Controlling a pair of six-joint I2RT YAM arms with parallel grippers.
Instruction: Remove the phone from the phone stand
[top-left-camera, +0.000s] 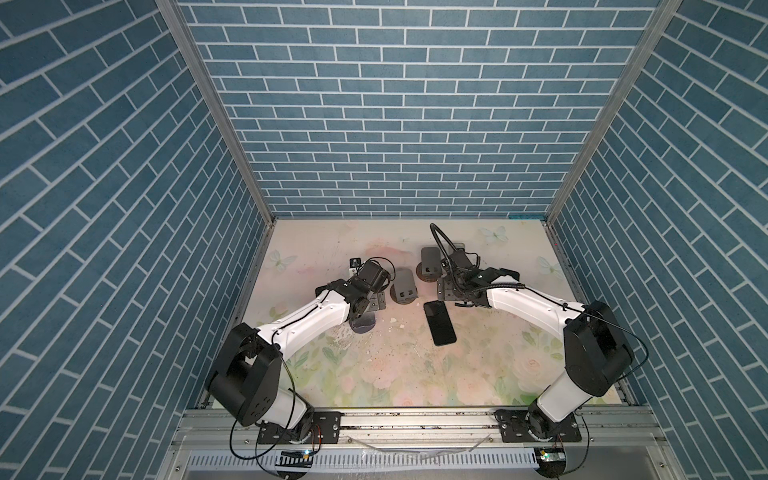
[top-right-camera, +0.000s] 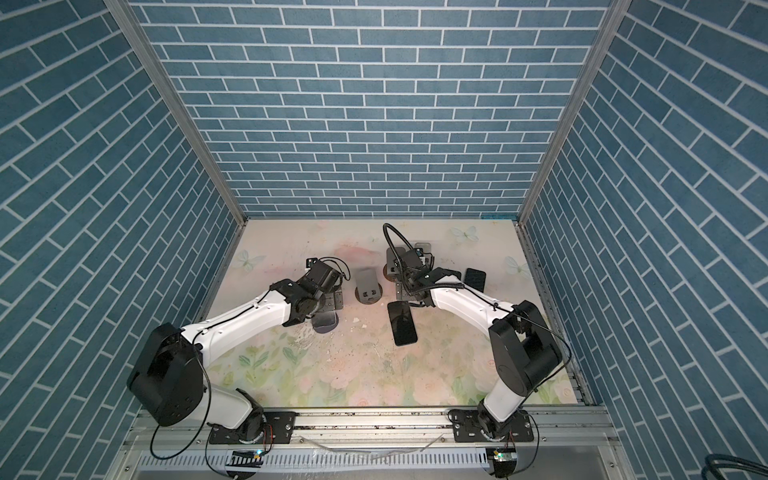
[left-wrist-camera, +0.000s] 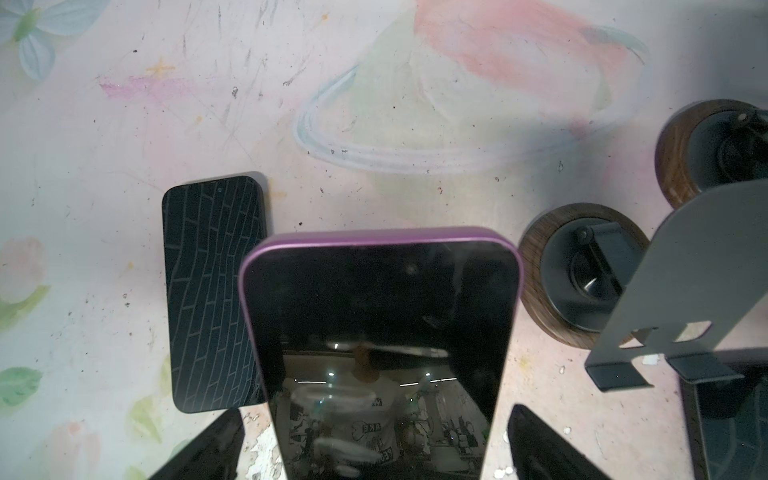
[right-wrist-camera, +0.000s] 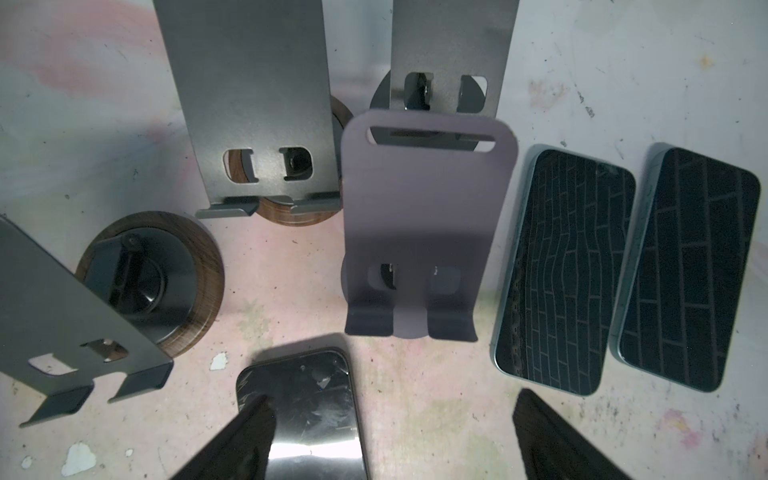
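Your left gripper (left-wrist-camera: 377, 411) has its jaws apart, and the purple-rimmed phone (left-wrist-camera: 380, 332) rises right between them. In the left wrist view one dark finger (left-wrist-camera: 216, 444) sits just off one long edge of the phone and the other finger just off the opposite edge. A thin strip of the table (left-wrist-camera: 374, 124) shows on each side, so nothing is clamped yet. The phone stands raised off the table with its screen toward the wrist camera, and its top edge reaches well past the fingertips. Whatever it rests on is hidden behind it. Just beside it a black phone (left-wrist-camera: 214, 291) lies flat, and on the other side you have an empty grey stand (left-wrist-camera: 681, 282) on a wood-rimmed round base (left-wrist-camera: 582, 274). Your right gripper (right-wrist-camera: 392, 397) is also spread wide and holds nothing. One of its fingers hangs over the end of a scratched phone (right-wrist-camera: 307, 399) lying flat, and an empty purple-grey stand (right-wrist-camera: 419, 216) stands ahead, in line with the gap. Two more phones (right-wrist-camera: 565, 270) (right-wrist-camera: 690, 270) lie flat side by side next to that stand. In both top views the two wrists hide the fingers.
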